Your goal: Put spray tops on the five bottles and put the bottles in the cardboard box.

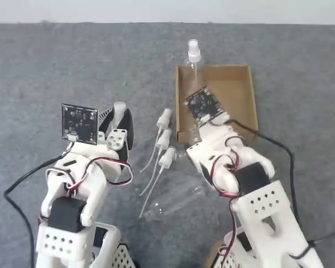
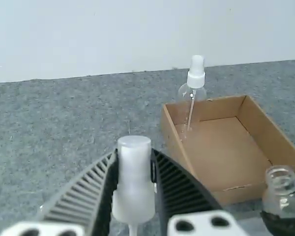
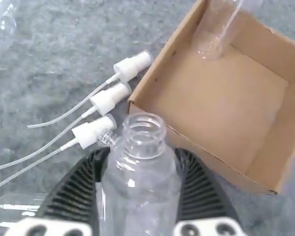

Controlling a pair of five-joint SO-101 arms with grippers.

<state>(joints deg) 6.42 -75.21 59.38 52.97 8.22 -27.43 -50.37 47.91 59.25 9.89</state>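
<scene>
Grey felted tabletop under a pale wall, and from above we see the left gripper closed on a white plastic spray top, three loose spray tops lying between it and the right arm at the brown cardboard box. The left wrist camera shows that top upright in the jaws and its target, an open-necked clear plastic bottle, also upright, on the right arm's side beside the box's near wall. The right wrist camera adds the right gripper clamped round that bottle's body, neck bare.
</scene>
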